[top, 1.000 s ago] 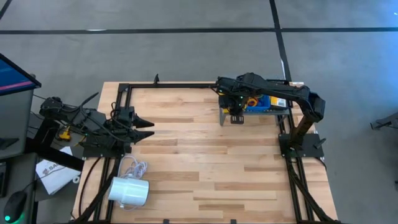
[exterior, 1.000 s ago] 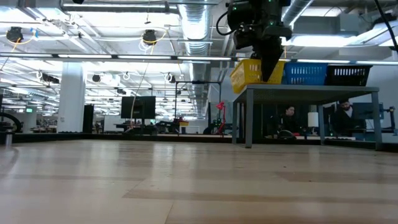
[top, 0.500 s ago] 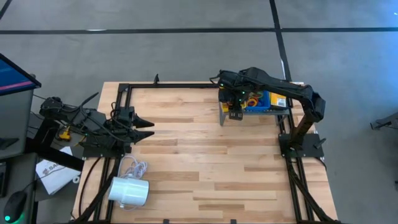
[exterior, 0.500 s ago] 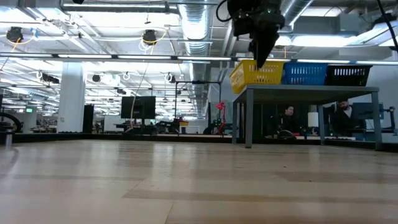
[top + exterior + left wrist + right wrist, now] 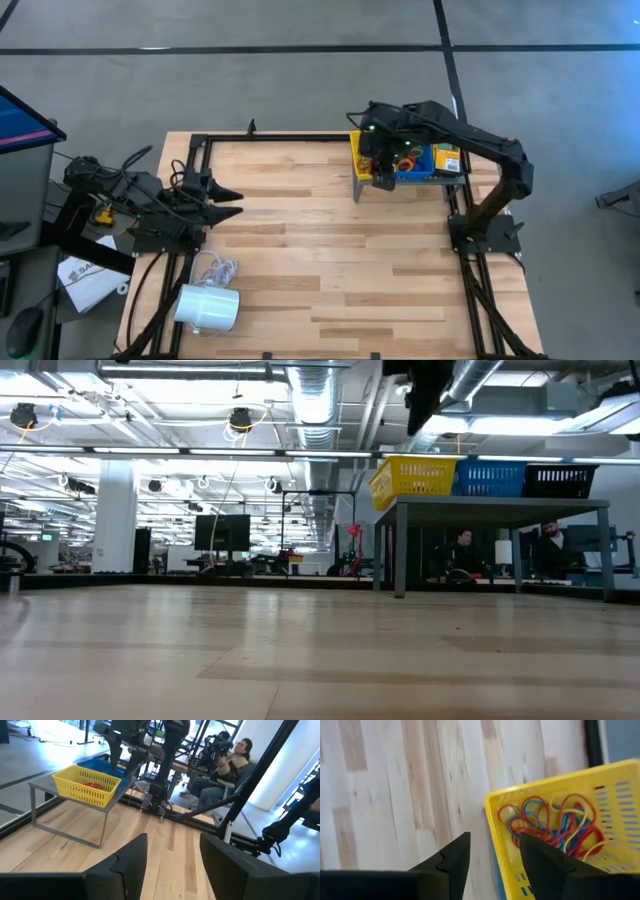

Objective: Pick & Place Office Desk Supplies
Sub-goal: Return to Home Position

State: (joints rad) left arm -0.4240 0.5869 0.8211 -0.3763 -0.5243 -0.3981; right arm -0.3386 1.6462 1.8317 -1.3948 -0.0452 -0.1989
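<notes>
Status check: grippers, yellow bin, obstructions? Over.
Right gripper open, empty, above yellow bin. Left gripper open, at table's left edge. Bin holds rubber bands, on shelf beside blue bin. No obstructions seen.

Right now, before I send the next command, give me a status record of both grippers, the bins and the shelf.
right gripper: open, empty, raised above the yellow bin
left gripper: open, empty, at the table's left side, pointing toward the shelf
yellow bin: on the shelf, holding coloured rubber bands
blue bin: on the shelf, next to the yellow bin
black bin: on the shelf, beyond the blue bin
white cylinder: lying on the table near the left arm
</notes>
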